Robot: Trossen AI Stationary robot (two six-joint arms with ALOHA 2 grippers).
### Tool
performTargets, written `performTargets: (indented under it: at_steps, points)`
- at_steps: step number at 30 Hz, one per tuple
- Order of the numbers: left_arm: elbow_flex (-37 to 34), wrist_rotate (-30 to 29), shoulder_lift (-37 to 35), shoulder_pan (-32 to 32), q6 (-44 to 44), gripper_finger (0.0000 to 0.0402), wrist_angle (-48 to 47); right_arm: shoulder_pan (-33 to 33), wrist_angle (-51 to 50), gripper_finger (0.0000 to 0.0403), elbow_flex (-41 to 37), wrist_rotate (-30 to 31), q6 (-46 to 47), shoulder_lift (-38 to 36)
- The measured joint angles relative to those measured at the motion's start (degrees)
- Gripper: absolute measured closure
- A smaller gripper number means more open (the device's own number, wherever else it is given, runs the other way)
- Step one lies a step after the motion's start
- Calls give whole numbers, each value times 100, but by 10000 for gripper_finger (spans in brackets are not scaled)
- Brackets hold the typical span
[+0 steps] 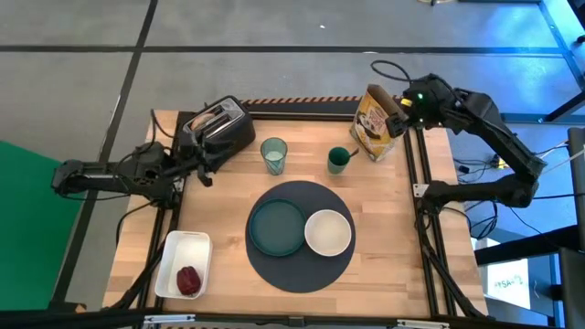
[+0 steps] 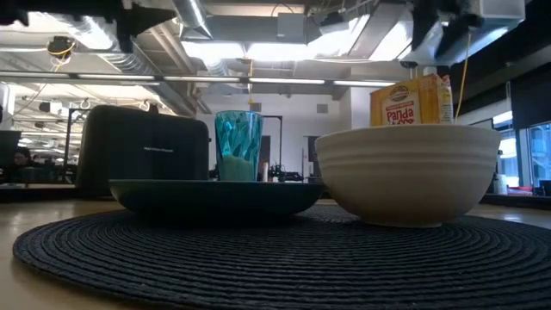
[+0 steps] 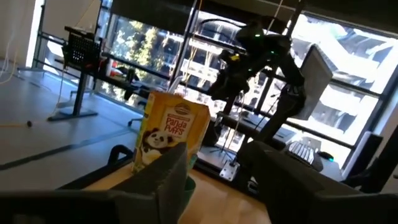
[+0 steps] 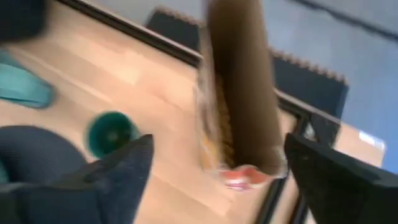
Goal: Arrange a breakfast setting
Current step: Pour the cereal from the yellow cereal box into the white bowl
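The round dark-grey mat (image 1: 302, 265) lies at the table's middle front. On it sit the teal plate (image 1: 277, 227) and the white bowl (image 1: 327, 232). The pale-teal tumbler (image 1: 273, 155) and the small dark-green cup (image 1: 339, 160) stand behind the mat. The yellow-brown cereal box (image 1: 373, 126) stands upright at the far right. My right gripper (image 4: 217, 146) is open near the box's top, not yet around it. The dark-red fruit (image 1: 189, 281) lies in the white tray (image 1: 174, 251). My left gripper (image 1: 206, 174) is open beside the black toaster (image 1: 219, 128). No bagel shows plainly. My right gripper is open and nearing the cereal box's upper part (image 4: 239, 93), coming from the table's right. One finger (image 4: 311, 168) is close to the box's side. I cannot tell whether it touches. The box stands on the table.
The toaster stands at the far left, with something pale in its slots (image 1: 212, 117). The tray lies at the front left corner. Bare wood shows to the right of the mat (image 1: 393, 238) and between the tray and the toaster.
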Motion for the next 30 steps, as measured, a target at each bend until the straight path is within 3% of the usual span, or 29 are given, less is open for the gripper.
performTargets:
  at_steps: [4,12,17,23,30]
  points:
    - [233,131,346,2,0,199,-161,-652,241,8,-473,-772,-328,-12]
    - [490,261,799,-1,-5,190,-203,-1365,832,59,-1358,-1191,-759,33]
    - [490,328,1115,127,-17,197,-283,-1504,1231,153,-1850,-1196,-876,33]
    - [490,1158,1797,648,-199,197,187,-1487,1381,374,-1828,-1205,-1180,33]
    - [490,1351,2173,1061,-199,161,1064,-1489,1114,400,-830,-1291,-1513,-10]
